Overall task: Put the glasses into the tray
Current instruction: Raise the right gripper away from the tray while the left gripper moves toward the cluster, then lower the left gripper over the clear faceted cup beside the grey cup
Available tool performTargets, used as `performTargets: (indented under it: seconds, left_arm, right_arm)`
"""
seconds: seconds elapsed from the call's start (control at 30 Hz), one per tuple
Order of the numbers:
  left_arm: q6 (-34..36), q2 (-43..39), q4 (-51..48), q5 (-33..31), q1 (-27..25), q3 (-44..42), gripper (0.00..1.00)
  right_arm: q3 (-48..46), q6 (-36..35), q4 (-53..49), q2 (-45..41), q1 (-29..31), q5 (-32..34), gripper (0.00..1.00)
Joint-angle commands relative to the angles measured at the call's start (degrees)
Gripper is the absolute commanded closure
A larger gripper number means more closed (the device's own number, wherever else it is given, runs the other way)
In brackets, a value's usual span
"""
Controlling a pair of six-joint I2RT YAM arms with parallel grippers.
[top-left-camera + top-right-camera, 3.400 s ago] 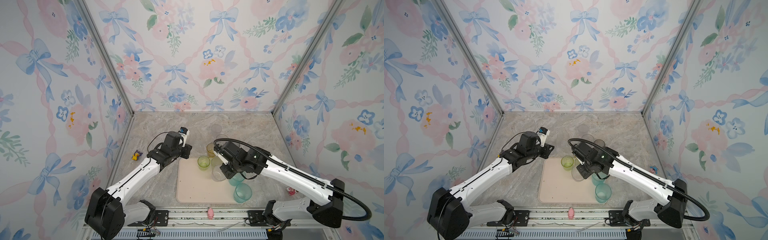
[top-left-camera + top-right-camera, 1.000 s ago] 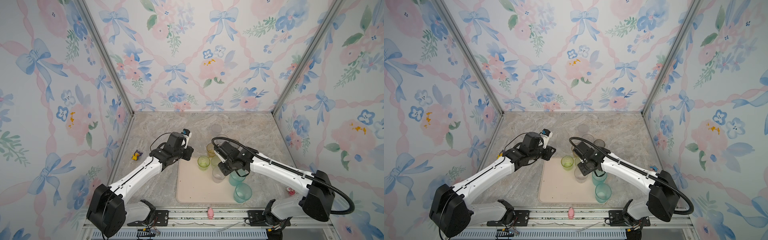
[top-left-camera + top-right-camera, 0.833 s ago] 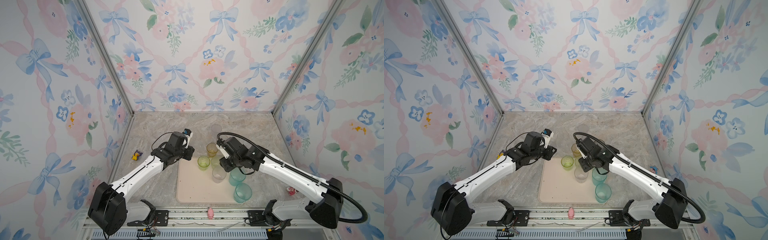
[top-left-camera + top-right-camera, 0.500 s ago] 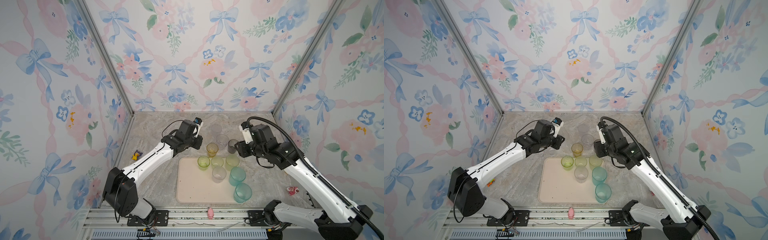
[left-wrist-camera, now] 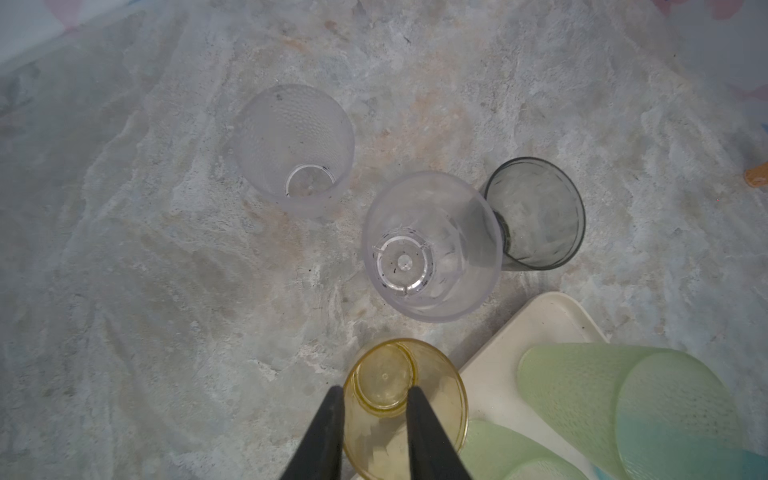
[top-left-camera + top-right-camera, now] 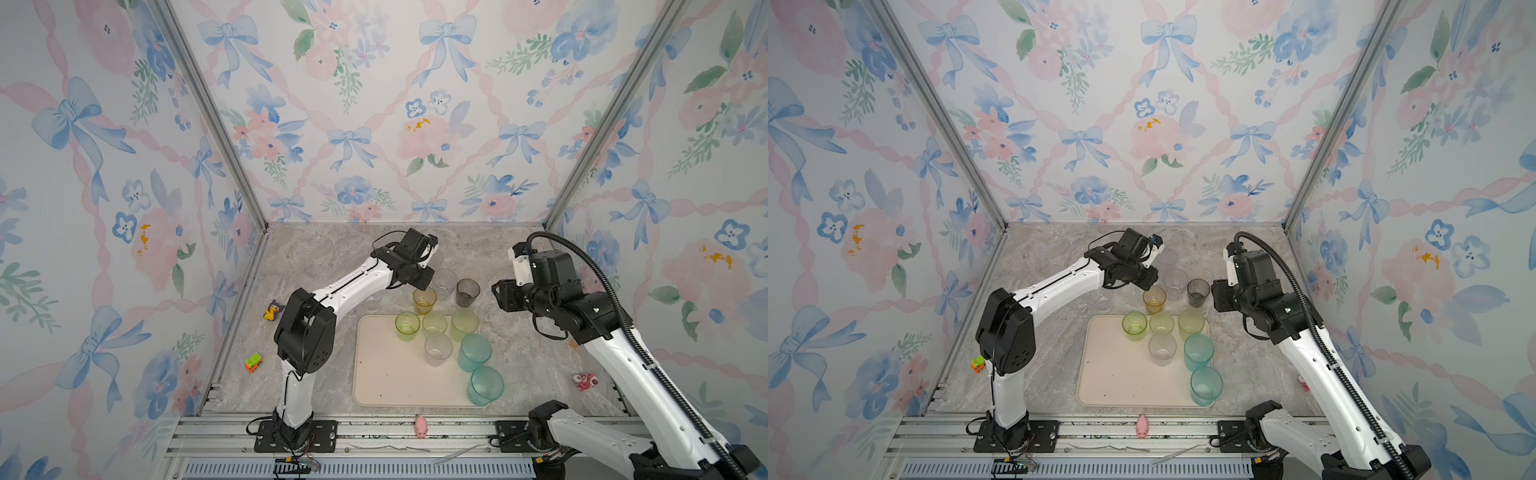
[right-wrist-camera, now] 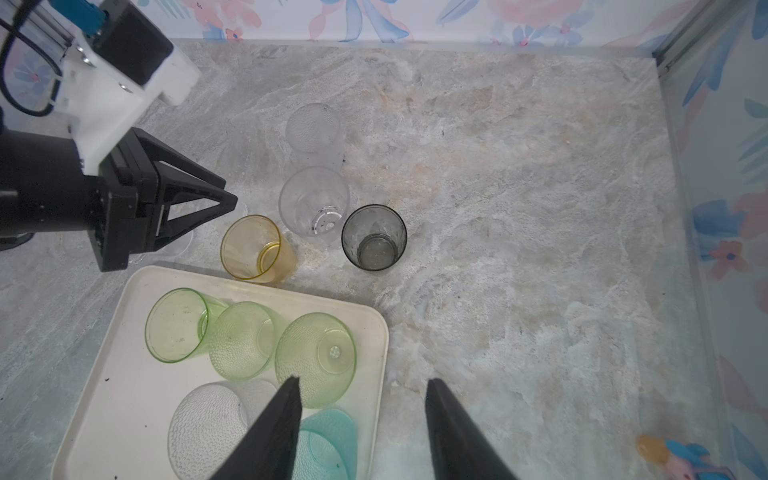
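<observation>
The cream tray [image 6: 386,376] holds three green glasses [image 6: 407,326], a frosted clear one [image 6: 438,348] and two teal ones [image 6: 474,352]. Just beyond its far edge stand an amber glass [image 6: 424,300] [image 5: 405,399], a clear glass [image 5: 430,249], a smoky grey glass [image 6: 467,292] and a frosted glass [image 5: 293,145]. My left gripper [image 6: 424,279] [image 5: 376,399] hovers over the amber glass, fingers a little apart, clamping nothing. My right gripper [image 6: 498,296] [image 7: 363,379] is open and empty above the tray's far right corner.
Two small clear glasses [image 6: 1102,303] sit under the left forearm. Toys lie around: a duck [image 6: 272,311] and a green truck [image 6: 253,362] at the left, a pink pig [image 6: 421,426] on the front rail, a pink figure [image 6: 585,380] at the right.
My right gripper has left a pale green glass at the tray's far right corner, opened, and pulled up and away to the right. The left gripper has reached farther out, over the amber glass.
</observation>
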Motion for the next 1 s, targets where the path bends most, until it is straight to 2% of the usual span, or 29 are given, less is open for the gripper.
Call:
performTargets:
  seconds: [0.0,0.3,0.97]
  left_arm:
    - [1.2,2.0,-2.6,1.3,-0.2,3.3,0.7]
    - [1.7,8.5,-3.6,2.5,-0.4,10.3,0.69]
    - [3.8,19.7,-11.8,-1.6,-1.1,25.0,0.71]
  right_arm:
    - [-1.4,-0.7,0.6,-1.2,-1.6,-2.2,0.48]
    - [-3.2,-1.2,1.9,-1.2,-4.8,-5.1,0.48]
    - [-5.7,-2.9,4.2,-1.5,-11.8,-11.6,0.48]
